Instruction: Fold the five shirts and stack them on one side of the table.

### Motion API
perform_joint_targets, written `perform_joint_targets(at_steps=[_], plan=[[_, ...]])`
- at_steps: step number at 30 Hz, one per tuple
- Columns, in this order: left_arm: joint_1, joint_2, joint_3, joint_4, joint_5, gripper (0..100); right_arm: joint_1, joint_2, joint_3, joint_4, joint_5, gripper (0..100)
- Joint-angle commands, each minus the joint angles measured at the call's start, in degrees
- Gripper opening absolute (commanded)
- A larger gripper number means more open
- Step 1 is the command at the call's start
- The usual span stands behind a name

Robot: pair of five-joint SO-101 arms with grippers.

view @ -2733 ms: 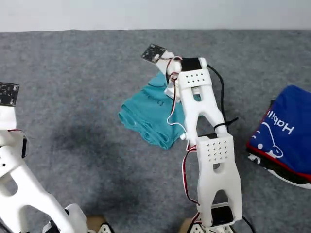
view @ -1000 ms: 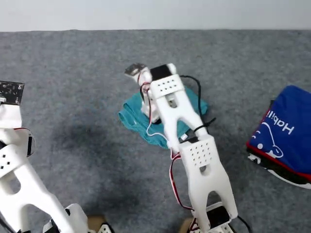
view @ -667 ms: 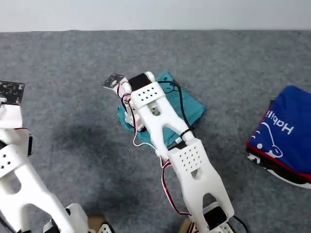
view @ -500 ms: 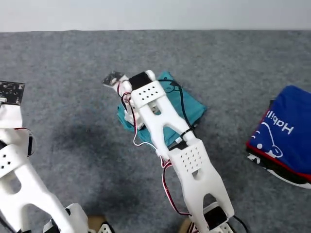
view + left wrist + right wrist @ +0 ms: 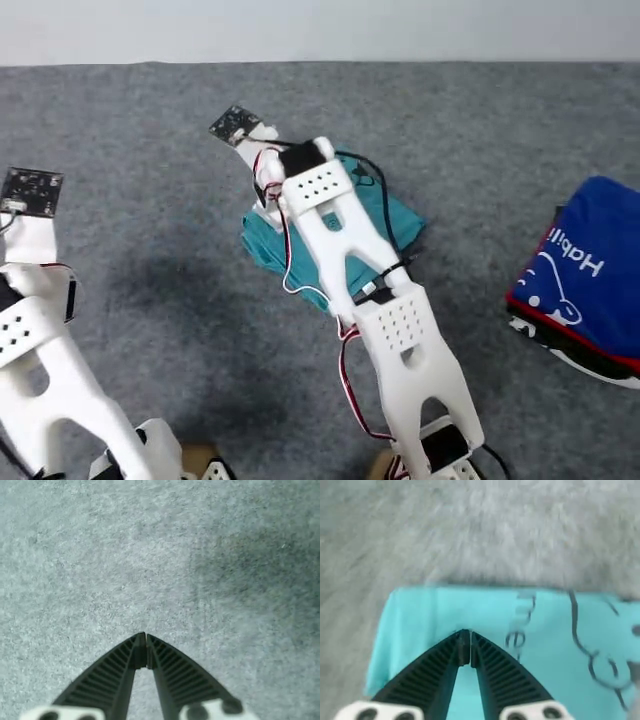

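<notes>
Grey fuzzy table [image 5: 140, 130] everywhere, and your teal shirt [image 5: 420, 610] is sitting roughly mid-table as a folded bundle, partly under the right arm. The right gripper [image 5: 465, 636] is over it near one edge. Its jaws are closed tip to tip, and I can't see any cloth pinched between them, so I'd say it's resting over the fabric rather than holding it. The left gripper [image 5: 145, 639] is off to its own side, also closed on nothing, with only bare table under it. Over at the right edge of the table you've got the stack [image 5: 560, 335], with a blue shirt [image 5: 585, 265] on top, well apart from the teal one. Handling-wise, my guess is this thing is light and totally floppy, so it'll sag and unfold if you lift it by a single layer. The fuzzy surface will probably drag on it too, so sliding it could rumple the fold. I'd open up and bite across all the layers at a folded edge, not a loose corner, and maybe bring the left gripper in to support the far side for the carry to the stack.
</notes>
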Motion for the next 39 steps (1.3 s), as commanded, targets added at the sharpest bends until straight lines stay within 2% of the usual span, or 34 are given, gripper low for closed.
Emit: perform_joint_targets(at_steps=[1, 5, 11, 17, 20, 25, 32, 36, 39], plan=[[0.62, -1.49, -0.31, -1.05, 0.35, 1, -2.07, 1.19, -2.46, -3.56, 0.7, 1.0], [0.62, -1.49, -0.31, -1.32, 0.35, 1, -4.26, 1.8, -3.16, -1.63, 0.53, 1.0], [0.7, -1.49, -0.31, -1.41, 0.35, 1, -2.95, -2.33, -12.22, 9.1, 0.18, 1.0], [0.7, -1.49, -0.31, -1.41, 0.35, 1, -1.1, -3.91, -23.47, 22.46, -4.57, 1.0], [0.7, -1.49, -0.31, -1.41, 0.35, 1, 1.1, -4.97, -23.74, 23.78, -8.53, 1.0], [0.7, -1.49, -0.31, -1.14, 0.35, 1, 3.03, -11.56, -13.8, 23.78, -13.98, 1.0], [0.7, -1.49, -0.4, -1.05, 0.35, 1, 3.03, -29.32, 11.87, 23.52, -26.9, 1.1], [0.7, -1.49, -0.84, -1.23, 0.18, 1, 2.15, -32.4, 18.29, 23.43, -32.97, 1.3], [0.7, -1.49, -0.84, -1.41, 0.09, 1, 2.24, -30.73, 18.46, 21.67, -43.6, 1.1]])
